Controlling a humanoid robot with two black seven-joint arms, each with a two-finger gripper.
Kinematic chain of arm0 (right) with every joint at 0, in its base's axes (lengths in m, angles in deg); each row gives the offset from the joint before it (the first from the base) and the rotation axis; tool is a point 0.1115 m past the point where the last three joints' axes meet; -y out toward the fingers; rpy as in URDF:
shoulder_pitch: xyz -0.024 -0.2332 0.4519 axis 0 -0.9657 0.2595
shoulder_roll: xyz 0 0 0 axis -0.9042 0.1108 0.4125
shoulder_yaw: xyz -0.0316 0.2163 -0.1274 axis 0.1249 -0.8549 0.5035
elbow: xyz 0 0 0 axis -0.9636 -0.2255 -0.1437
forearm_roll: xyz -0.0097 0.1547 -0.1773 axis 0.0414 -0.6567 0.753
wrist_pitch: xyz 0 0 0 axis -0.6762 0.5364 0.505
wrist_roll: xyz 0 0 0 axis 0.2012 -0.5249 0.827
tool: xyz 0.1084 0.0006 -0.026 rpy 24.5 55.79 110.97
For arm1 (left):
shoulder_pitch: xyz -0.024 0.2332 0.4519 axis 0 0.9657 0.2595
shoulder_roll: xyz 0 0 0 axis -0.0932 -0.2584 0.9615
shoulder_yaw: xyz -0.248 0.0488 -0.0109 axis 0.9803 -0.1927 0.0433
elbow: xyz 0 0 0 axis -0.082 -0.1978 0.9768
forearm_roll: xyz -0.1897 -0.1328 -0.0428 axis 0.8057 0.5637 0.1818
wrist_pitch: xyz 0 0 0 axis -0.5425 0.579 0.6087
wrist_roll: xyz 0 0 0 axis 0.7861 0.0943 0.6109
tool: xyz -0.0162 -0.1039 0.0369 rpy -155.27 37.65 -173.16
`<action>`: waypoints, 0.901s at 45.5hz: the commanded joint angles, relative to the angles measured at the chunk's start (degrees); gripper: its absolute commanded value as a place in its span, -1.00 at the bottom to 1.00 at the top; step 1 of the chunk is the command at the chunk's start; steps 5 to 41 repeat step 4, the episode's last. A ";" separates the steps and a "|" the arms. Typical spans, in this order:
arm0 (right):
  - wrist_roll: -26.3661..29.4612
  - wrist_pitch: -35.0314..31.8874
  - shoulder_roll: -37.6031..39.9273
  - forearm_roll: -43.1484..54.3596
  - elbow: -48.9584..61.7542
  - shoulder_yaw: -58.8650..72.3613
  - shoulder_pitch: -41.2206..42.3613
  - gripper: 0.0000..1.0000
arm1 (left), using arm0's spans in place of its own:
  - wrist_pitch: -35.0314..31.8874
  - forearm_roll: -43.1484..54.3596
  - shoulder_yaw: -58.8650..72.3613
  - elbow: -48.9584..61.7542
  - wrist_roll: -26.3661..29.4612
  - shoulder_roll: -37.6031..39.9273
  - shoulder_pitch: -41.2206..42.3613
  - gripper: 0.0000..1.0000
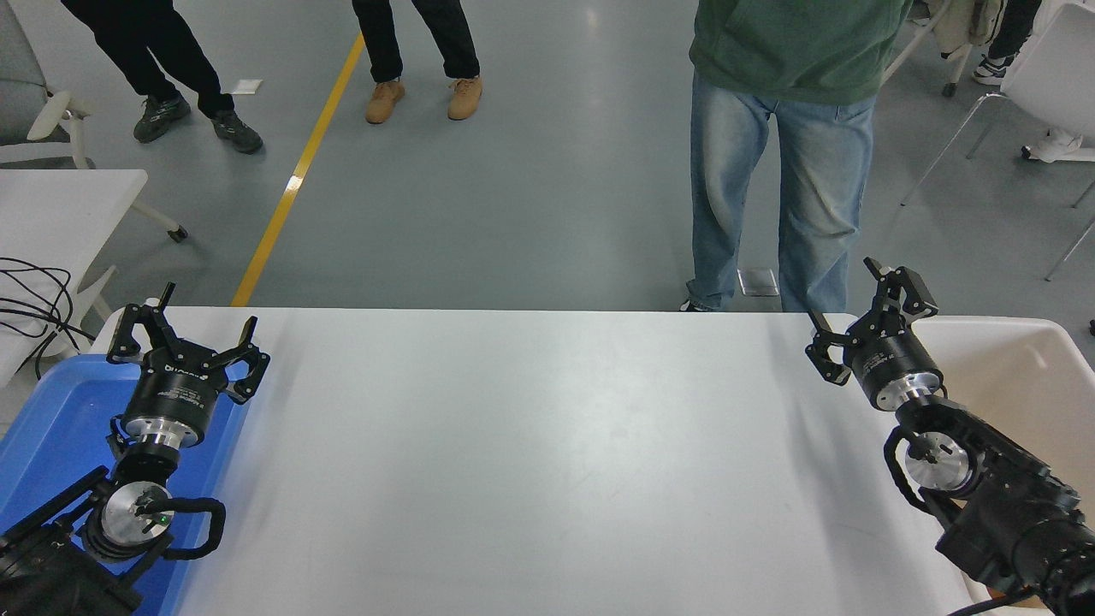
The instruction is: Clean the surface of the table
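Note:
The table surface (pixel 547 445) is a wide white top with nothing lying on it. My right gripper (pixel 858 310) hangs open and empty over its far right corner, beside the cream bin. At the left edge, my left gripper (pixel 184 329) is parked open over the blue tray, holding nothing.
A blue tray (pixel 51 428) sits at the table's left edge and a cream bin (pixel 1026 376) at its right. A person in jeans (pixel 770 188) stands at the far side near the right corner. A smaller white table with black cables (pixel 34 299) is at the left.

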State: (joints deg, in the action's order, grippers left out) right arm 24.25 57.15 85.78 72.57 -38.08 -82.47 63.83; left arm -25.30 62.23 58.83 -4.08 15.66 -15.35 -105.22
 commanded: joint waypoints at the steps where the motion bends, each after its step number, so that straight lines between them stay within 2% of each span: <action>1: -0.92 0.09 -0.22 -0.25 0.75 0.43 0.39 1.00 | 0.00 0.00 0.00 0.00 0.00 0.02 0.00 0.98; 4: -2.23 0.09 -0.83 -0.34 0.75 0.34 0.39 1.00 | 0.00 0.00 0.00 0.00 0.00 0.02 0.00 0.98; 41: -2.23 0.09 -0.83 -0.34 0.75 0.34 0.39 1.00 | 0.00 0.00 0.00 0.00 0.00 0.02 0.00 0.98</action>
